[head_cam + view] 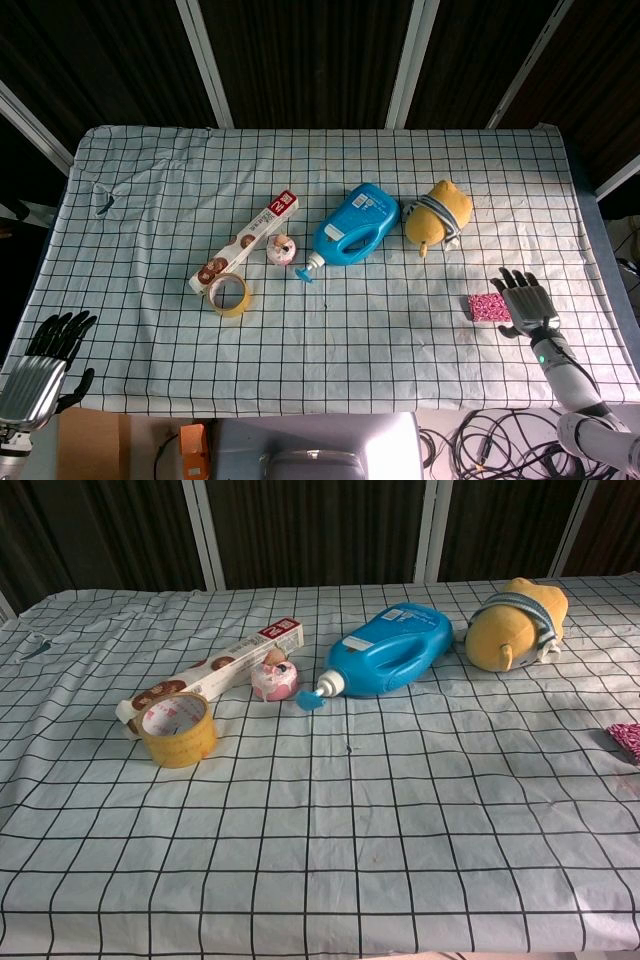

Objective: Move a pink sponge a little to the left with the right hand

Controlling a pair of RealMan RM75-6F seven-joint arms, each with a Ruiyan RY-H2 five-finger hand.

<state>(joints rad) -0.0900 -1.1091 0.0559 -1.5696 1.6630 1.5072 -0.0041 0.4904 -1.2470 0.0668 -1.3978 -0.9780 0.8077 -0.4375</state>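
The pink sponge (pixel 487 307) lies flat on the checkered cloth at the right side of the table; in the chest view only its edge (pixel 627 740) shows at the right border. My right hand (pixel 526 303) is just to the right of it, fingers spread and empty, a fingertip close to the sponge; whether it touches I cannot tell. My left hand (pixel 48 356) hangs by the table's near left corner, fingers apart, holding nothing. Neither hand shows in the chest view.
Across the middle of the cloth sit a yellow plush toy (pixel 438 215), a blue detergent bottle (pixel 354 225), a small pink round toy (pixel 281 249), a long snack box (pixel 247 241) and a roll of tape (pixel 230 295). Cables (pixel 500 450) lie below the front edge.
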